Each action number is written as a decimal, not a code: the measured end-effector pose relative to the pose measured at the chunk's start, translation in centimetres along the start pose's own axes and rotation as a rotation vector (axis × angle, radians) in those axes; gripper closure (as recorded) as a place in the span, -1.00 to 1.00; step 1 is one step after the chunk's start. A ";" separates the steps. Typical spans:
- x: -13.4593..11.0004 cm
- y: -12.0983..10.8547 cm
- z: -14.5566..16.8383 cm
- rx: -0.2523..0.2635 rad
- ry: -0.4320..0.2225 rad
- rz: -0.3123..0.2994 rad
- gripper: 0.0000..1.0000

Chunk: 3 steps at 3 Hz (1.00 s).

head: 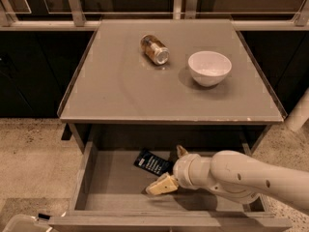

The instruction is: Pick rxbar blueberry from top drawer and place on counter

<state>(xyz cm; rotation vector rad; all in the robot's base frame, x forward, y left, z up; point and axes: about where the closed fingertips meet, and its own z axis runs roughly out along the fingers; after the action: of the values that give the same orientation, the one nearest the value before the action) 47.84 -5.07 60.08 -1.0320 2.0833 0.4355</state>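
Observation:
The rxbar blueberry, a flat dark navy wrapper with white print, lies on the grey bottom of the open top drawer, near its middle and towards the back. My gripper reaches into the drawer from the right on a white arm. One tan finger points forward-left just in front of the bar. The other finger shows behind the bar's right end. The fingers stand apart, open, with the bar's right end between them. The counter is the grey tabletop above the drawer.
On the counter a brown and silver drink can lies on its side at the back middle. A white bowl stands to its right. Speckled beige floor lies left of the drawer. A white post stands at the right edge.

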 end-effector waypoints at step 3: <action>1.4 0.3 2.0 -0.044 0.044 0.024 -0.62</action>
<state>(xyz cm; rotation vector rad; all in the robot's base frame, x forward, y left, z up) 48.02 -4.45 57.71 -1.0517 2.1352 0.4759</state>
